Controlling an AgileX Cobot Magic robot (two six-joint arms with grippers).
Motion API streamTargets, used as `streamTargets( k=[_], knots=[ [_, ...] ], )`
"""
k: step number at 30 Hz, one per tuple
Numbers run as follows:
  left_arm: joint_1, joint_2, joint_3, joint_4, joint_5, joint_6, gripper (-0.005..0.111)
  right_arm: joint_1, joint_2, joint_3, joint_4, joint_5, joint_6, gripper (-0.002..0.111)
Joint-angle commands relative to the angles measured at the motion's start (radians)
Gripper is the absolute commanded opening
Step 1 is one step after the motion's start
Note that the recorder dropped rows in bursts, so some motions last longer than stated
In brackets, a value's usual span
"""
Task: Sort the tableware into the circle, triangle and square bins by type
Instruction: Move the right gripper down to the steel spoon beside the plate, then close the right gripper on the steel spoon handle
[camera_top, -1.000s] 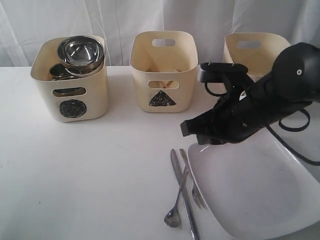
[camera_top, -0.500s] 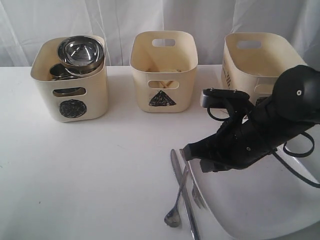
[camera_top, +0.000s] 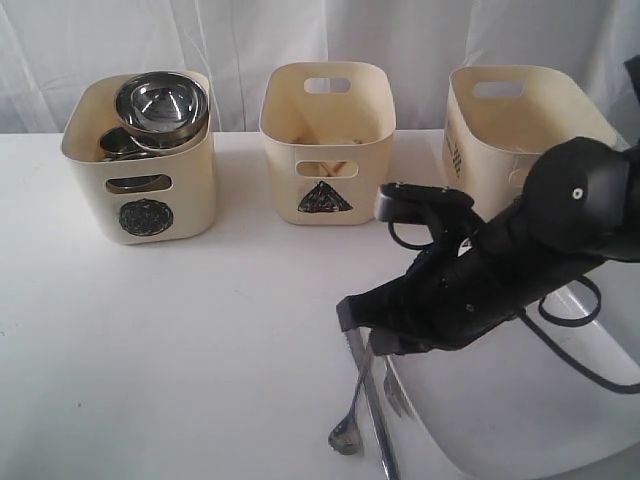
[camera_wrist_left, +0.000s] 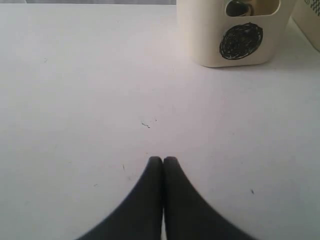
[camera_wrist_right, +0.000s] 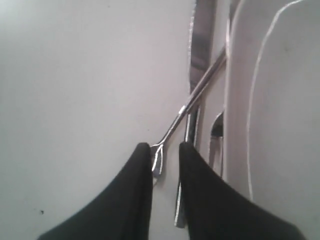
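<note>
Right, we are on the cutlery step. The right pincer hangs low over the surface, just beside the left rim of the white plate. There the knife, spoon and fork lie in a crossed bundle.

From the wrist we see its fingers set narrow with a slim gap between them. The bowl of the spoon shows in that gap, but lies on the table below the fingers, so nothing is held.

The left pincer is pressed shut and empty over bare surface near the circle bin, which carries the steel bowl on top.

Wooden chopsticks show in the triangle bin, so we judge the cutlery belongs there. The square bin looks meant for the plate.

Next we need a clean close on the spoon's thin handle, then a straight lift, since the spoon crosses the knife and could drag it along.
</note>
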Motion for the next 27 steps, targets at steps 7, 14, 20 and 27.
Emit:
streamTargets(
  k=[7,14,20,27],
  knots=[
    [0.003,-0.004,0.005,-0.006,-0.004,-0.004,0.0,0.117,0.066,0.005,0.019,-0.019,0.014,0.037],
    [0.003,-0.004,0.005,-0.006,-0.004,-0.004,0.0,0.121,0.1,0.005,0.011,-0.062,0.066,0.039],
    [0.003,-0.004,0.005,-0.006,-0.004,-0.004,0.0,0.121,0.138,0.005,0.014,-0.091,0.134,0.039],
    [0.003,-0.004,0.005,-0.006,-0.004,-0.004,0.0,0.121,0.148,0.005,0.014,-0.177,0.254,0.039]
  ],
)
